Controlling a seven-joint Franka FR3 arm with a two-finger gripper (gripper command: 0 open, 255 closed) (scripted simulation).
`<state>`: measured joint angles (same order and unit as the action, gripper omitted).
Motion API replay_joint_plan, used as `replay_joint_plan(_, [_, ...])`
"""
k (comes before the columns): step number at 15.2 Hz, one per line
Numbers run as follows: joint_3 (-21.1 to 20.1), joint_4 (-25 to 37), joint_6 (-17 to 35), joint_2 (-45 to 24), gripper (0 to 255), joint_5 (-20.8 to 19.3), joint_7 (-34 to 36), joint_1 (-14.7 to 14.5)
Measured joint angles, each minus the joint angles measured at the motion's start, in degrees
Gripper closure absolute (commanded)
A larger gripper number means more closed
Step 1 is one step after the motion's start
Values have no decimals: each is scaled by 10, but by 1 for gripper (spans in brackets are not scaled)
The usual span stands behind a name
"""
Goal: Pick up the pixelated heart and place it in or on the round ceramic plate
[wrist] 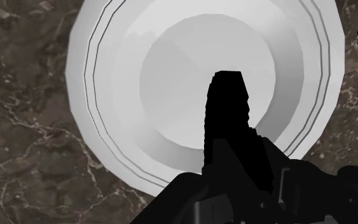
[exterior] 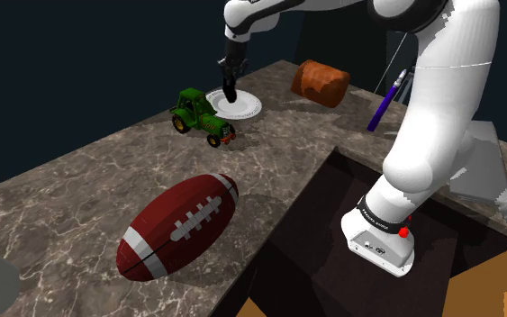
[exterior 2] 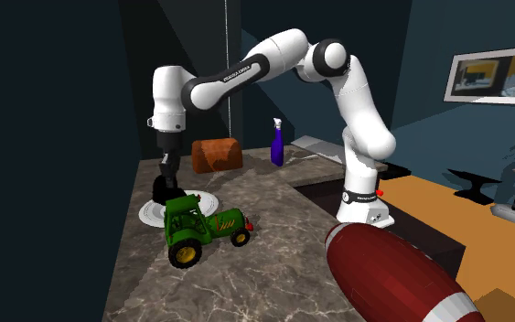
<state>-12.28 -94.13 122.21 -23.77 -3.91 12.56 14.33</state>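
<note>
Wrist view, anyone? Black gripper (wrist: 228, 130) looks clamped on a black stepped-edge lump, the pixelated heart (wrist: 229, 89) I'd guess, right above the white plate (wrist: 107, 95). (mika)

Yep, placing step. Next: lower a bit, let go over the middle. Arm (exterior 2: 237, 71) stretched out, gripper pointing straight down. (jo)

arm (exterior 2: 246, 69): white, dark joints, arching from its base at right over to the left
desk (exterior 2: 155, 274): dark, marbled
plate (exterior 2: 152, 214): white, round, on the desk
gripper (exterior 2: 166, 187): black, pointing down, low over the plate
tractor (exterior 2: 205, 230): green toy, overlapping the plate's near edge
football (exterior 2: 392, 273): dark red, white band, right foreground
back of desk: brown loaf-shaped block (exterior 2: 216, 154); blue spray bottle (exterior 2: 277, 144)
</note>
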Motion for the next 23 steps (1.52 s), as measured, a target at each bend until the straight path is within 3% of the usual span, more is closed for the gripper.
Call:
replay_joint_plan(8, [1, -3, 15, -5, 255, -2, -1, 1])
replay_joint_plan(9, [1, -5, 16, -4, 0, -2, -1, 1])
replay_joint_plan(15, [1, -10, 17, -6, 0, -2, 0, 0])
replay_joint_plan(19, [-1, 24, -34, 12, 0, 4, -5, 3])
replay_joint_plan(23, [-2, 20, -43, 23, 0, 6, -6, 4])
